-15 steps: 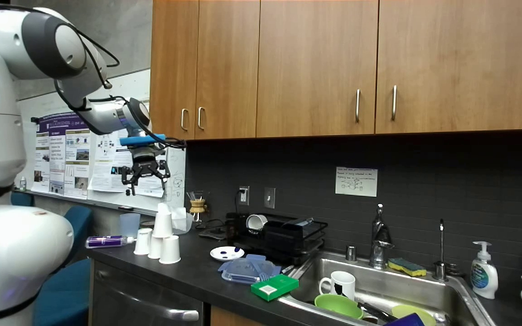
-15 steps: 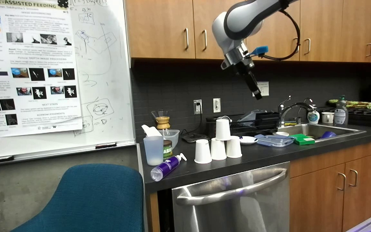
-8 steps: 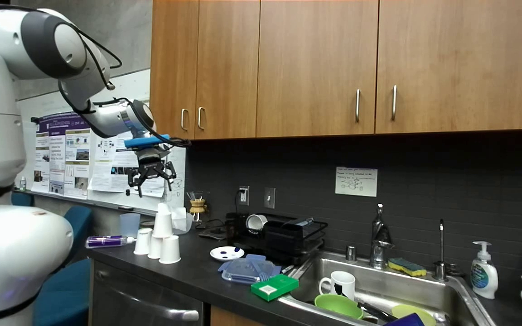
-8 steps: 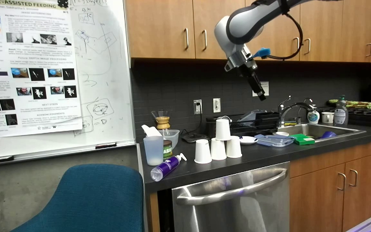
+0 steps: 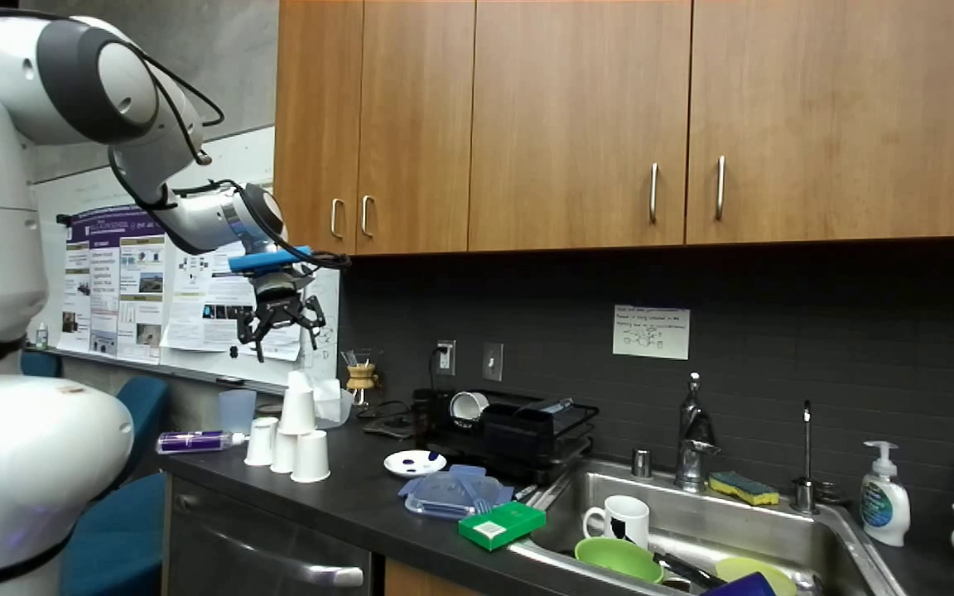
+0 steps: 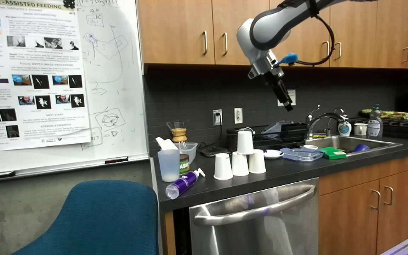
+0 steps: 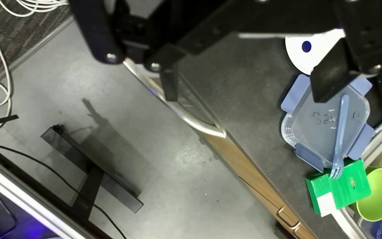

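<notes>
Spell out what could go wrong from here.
The white cup perched on the lower cups might topple if the open pincer brushes it.

The purple bottle lies on its side near the edge of the counter, so a knock could send it off.

The blue fork lies across the container lid, tines pointing toward the green box, and may slide if nudged.

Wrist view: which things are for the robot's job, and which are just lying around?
Probably the job: the open, empty hand; nearest it here, the spotted plate and lidded container.
Probably just lying around: the green box, the green bowl.
</notes>
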Tool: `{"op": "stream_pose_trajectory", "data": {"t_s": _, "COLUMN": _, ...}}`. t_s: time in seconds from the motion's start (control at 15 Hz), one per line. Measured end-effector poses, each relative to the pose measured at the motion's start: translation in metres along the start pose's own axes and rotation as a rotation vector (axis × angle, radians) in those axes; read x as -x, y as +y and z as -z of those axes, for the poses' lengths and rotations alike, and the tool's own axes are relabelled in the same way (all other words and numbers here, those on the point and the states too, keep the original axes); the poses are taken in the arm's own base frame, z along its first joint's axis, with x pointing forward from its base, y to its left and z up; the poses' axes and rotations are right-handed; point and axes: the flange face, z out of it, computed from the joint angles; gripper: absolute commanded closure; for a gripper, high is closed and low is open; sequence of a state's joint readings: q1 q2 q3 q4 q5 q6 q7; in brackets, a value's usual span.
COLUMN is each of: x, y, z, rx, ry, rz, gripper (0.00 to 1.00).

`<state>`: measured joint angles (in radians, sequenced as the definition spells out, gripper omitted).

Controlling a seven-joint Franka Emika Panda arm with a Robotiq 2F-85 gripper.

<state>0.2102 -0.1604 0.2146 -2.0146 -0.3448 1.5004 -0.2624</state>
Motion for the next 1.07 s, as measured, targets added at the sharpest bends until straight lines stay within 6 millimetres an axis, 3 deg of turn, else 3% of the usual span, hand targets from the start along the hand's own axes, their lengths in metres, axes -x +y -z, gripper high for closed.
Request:
{"op": "stream_pose_trajectory", "data": {"t_s": 0.6, "x": -0.005, "y": -0.002, "z": -0.002, "rx": -0.013, "ry": 0.009, "rz": 0.024, "gripper": 0.00}}
{"op": "stream_pose_trajectory", "data": {"t_s": 0.8, "x": -0.022, "y": -0.008, "z": 0.000, "rx": -0.044, "ry": 0.099, "rz": 0.147, "gripper": 0.00}}
{"op": "stream_pose_trajectory", "data": {"t_s": 1.07, "x": -0.049, "y": -0.032, "z": 0.012, "rx": -0.057, "ry": 0.235, "rz": 0.323, "gripper": 0.00}}
